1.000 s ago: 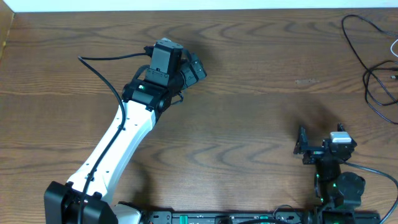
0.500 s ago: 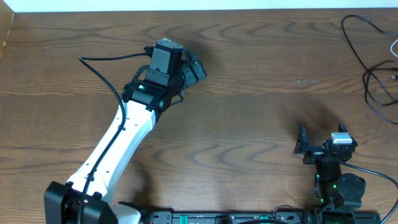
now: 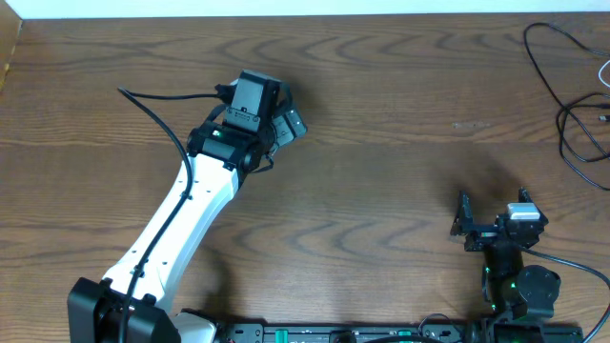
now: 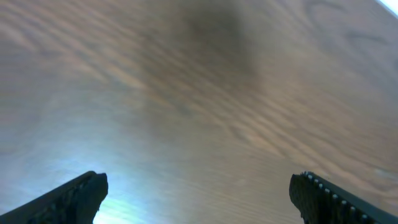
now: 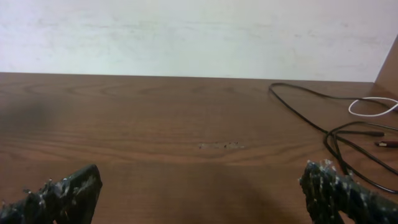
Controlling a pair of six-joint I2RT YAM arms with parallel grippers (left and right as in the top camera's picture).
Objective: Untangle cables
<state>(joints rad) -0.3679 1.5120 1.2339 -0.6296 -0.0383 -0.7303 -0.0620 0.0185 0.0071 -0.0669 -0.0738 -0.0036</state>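
Left pincer (image 3: 286, 119): over the bare dark brown wooden table (image 3: 381, 191), left of centre; jaws wide, empty.

Right pincer (image 5: 199, 193): low near the front edge, right side; jaws wide, empty.

Thin black cable (image 5: 271, 89) and thin white cable (image 5: 352, 107): looped together at the table's far right edge, well apart from both pincers. Judged light, limp and slippery; best taken on a free strand beside a plug end, clear of the crossings.

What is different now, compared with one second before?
The left gripper turned and shifted slightly back, toward the robot's side; its fingers are open and hold nothing. The right gripper and the cables at the far right stayed as they were.
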